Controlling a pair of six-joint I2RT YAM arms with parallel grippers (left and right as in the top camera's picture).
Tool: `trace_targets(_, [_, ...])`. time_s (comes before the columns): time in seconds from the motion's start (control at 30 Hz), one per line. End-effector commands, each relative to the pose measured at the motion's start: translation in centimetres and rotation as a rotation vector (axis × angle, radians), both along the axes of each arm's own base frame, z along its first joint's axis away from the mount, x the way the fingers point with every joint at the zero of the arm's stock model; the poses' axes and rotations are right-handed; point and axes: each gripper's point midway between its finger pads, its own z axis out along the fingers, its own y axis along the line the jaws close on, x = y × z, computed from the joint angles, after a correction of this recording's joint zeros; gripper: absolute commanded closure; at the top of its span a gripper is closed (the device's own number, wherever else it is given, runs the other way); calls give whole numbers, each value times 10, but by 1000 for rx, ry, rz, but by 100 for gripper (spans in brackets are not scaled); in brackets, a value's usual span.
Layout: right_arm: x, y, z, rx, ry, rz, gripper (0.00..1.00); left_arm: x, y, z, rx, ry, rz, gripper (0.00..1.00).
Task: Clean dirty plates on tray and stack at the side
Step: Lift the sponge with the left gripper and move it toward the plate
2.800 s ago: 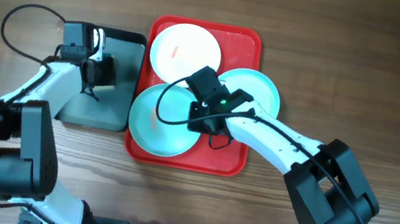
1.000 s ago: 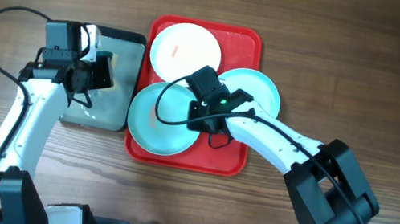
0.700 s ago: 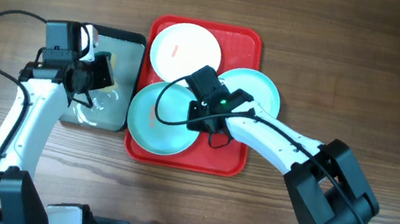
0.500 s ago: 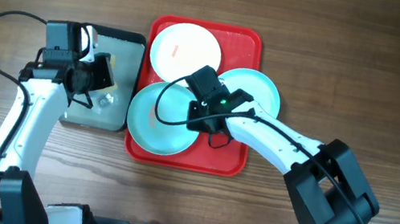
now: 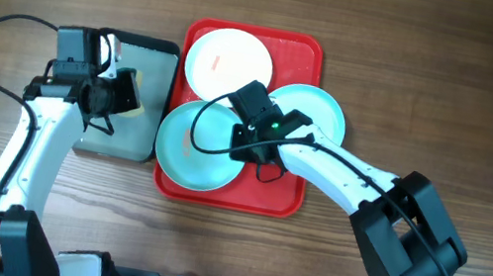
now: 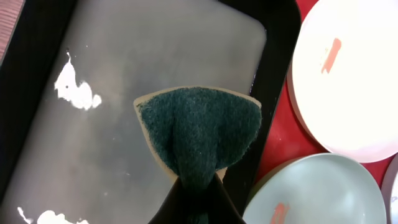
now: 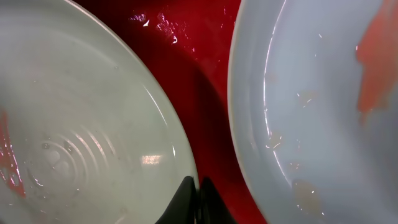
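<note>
The left tool (image 6: 196, 194) is clamped on a dark green scouring sponge (image 6: 199, 127), held above the wet grey tray (image 6: 118, 68) with a black rim, left of the red tray (image 5: 281, 199) on the wooden bench (image 5: 458, 73). The right tool (image 7: 198, 198) has its tips pressed together at the edge of one light-blue plate, over the red strip between the two blue ones; whether it nips the rim I cannot tell. The white plate (image 5: 229, 63) lies at the red tray's far end. The left light-blue plate (image 5: 186, 153) overhangs its left rim and the right light-blue plate (image 5: 323, 111) its right rim. Each shows an orange-red smear.
</note>
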Motion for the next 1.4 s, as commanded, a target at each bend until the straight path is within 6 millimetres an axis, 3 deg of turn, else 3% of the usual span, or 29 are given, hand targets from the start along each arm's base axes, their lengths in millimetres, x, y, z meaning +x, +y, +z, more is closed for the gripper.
trace_targets(0.0, [-4,3,-8,-1,18,22,96,1,2,1,20,-12,-14,96])
trace_targets(0.2, [-2,3,-7,3,13,21,96,8,-6,5,13,-41,-39,96])
trace_targets(0.37, [-2,3,-8,2,14,20,96,0,-16,2,-41,-10,-65,96])
trace_targets(0.6, [-2,3,-7,4,12,19,95,-5,-12,-2,-7,19,-53,96])
trace_targets(0.97, [-1,-4,8,-40,22,-14,96,6,-54,8,92,-52,-173,96])
trace_targets(1.1, [-6,-9,7,-65,42,-15,96,4,-66,7,105,-52,-204,96])
trace_targets(1.37, [4,-24,6,-92,33,-56,96,-12,-93,2,81,-4,-253,96])
